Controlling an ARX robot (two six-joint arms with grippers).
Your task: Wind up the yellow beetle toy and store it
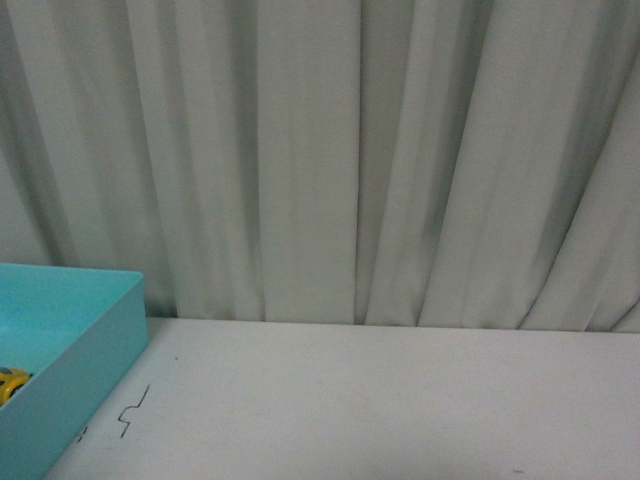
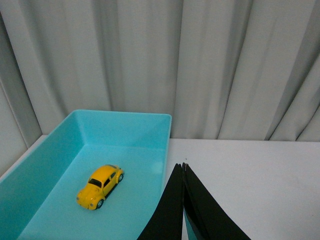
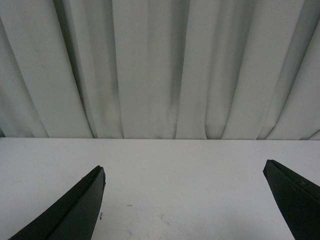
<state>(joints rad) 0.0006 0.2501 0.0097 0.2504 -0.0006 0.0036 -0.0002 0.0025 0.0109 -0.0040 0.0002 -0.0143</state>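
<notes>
1. Inside the turquoise bin (image 2: 60, 165), the yellow beetle toy (image 2: 100, 186) sits on its wheels on the bin's floor, clear of all four walls, with its rounded nose angled toward the nearer end of the bin.
2. Seen from the left wrist, the toy lies beside and a little ahead of the left gripper (image 2: 183, 167), on the far side of the bin's long wall from it; nothing touches the toy.
3. The left gripper's two dark fingers (image 2: 170, 210) meet at their tips, so it is pressed together with nothing between them. The tips stand in the air just outside the bin, well short of its far corner.
4. From the front view only a sliver of the yellow beetle toy (image 1: 12, 383) shows, low in the turquoise bin (image 1: 95, 355) at the left edge of the picture; neither arm appears there.
5. The right gripper (image 3: 184, 172) is spread wide: one dark finger (image 3: 75, 210) and the other (image 3: 295, 197) stand far apart, with bare white tabletop (image 3: 180, 185) between them and nothing held.
6. The bin rests on the same white tabletop (image 1: 380, 400), which carries a few small dark scribble marks (image 1: 133, 410) just beside the bin's outer wall.
7. Beyond both grippers, a pale pleated curtain (image 1: 330, 150) hangs behind the far edge of the tabletop and fills the background of every view.
</notes>
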